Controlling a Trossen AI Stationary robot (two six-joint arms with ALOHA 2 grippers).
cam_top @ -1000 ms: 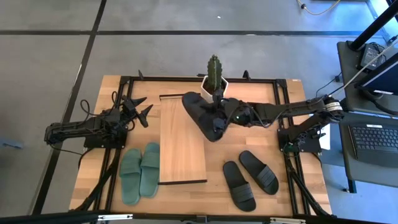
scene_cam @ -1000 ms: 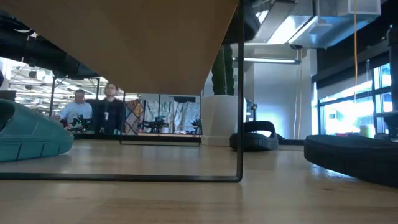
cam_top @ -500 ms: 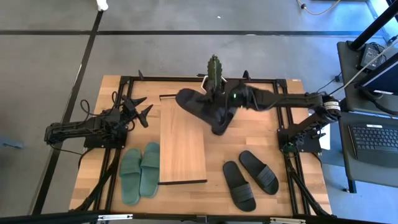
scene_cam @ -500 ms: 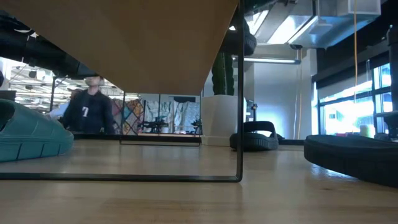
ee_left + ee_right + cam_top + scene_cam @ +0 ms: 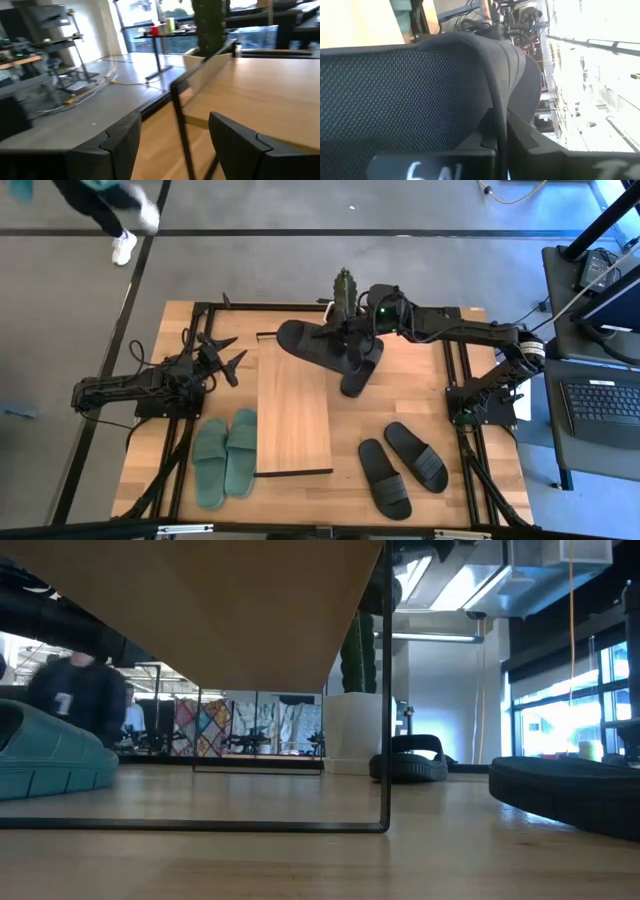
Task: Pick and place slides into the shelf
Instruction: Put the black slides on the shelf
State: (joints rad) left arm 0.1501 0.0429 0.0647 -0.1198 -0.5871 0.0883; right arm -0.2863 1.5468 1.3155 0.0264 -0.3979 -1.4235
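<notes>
Right now your right gripper [image 5: 352, 338] is up over the far end of the table, just by the potted cactus [image 5: 345, 292], pinching a black slide [image 5: 318, 346] by its strap. In the right wrist view the fingers are pressed onto the strap's fabric w/ the sole hanging past them. That slide is off the tabletop, its free end hanging over the far corner of the shelf [image 5: 293, 402]. A second black slide [image 5: 362, 370] lies just under/beside it, near the shelf's right edge; can't tell if the two touch.

Other slides: the green pair [image 5: 225, 456] sits left of the shelf at the near end, another black pair [image 5: 403, 467] right of it, near end. Shelf top is bare wood; the low view shows nothing under it yet either.

Left gripper [image 5: 221, 352] waits at the table's left edge, fingers spread, nothing between them.

Risks from here, as I judge it:
- Grip is on soft strap only, so the slide can swing or twist as you move, then land skewed or half off the plank.
- The cactus is v. close to the wrist; a wide swing could knock the pot.
- Dropping low early could snag the shelf's black frame or drag the loose slide below.
</notes>
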